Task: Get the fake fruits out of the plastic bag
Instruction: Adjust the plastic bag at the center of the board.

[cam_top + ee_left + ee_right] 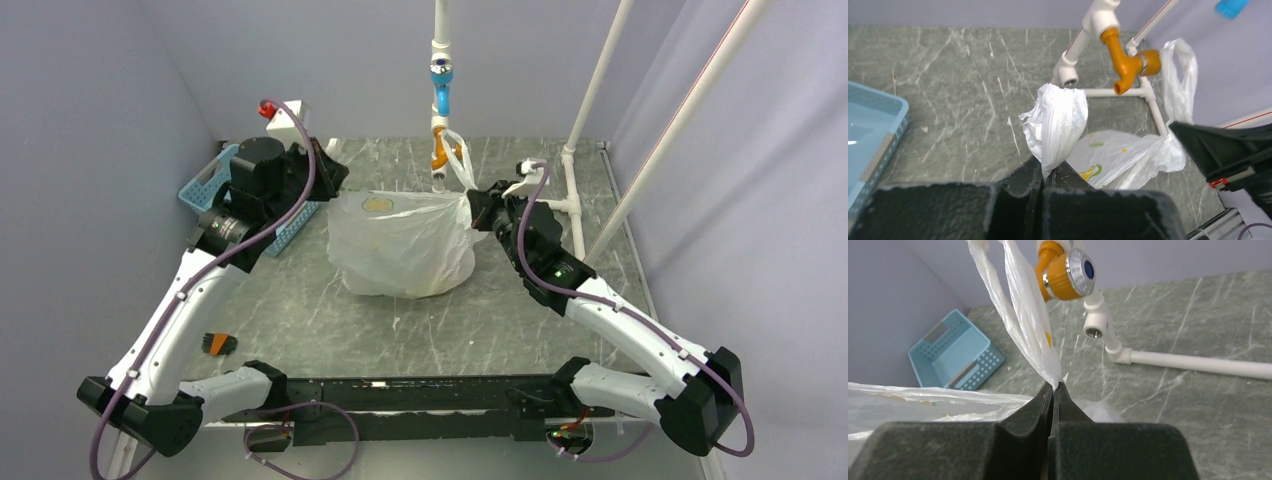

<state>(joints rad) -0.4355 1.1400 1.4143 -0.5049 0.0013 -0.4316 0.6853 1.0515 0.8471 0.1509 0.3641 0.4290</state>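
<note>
The translucent white plastic bag (402,245) stands in the middle of the table, stretched between both grippers. My left gripper (333,190) is shut on the bag's left handle (1060,120). My right gripper (476,207) is shut on the right handle (1023,315), whose loop rises to the orange tap fitting (440,150). The bag's printed yellow-green marks (1091,171) show in the left wrist view. A faint yellowish shape shows through the film near the top of the bag (425,285). The fruits are otherwise hidden inside.
A blue lattice basket (215,185) stands at the back left behind the left arm, also in the right wrist view (950,357). White pipes (575,195) run along the back right, with a hanging pipe and blue-orange fitting (441,80). A small orange-black object (217,344) lies near left.
</note>
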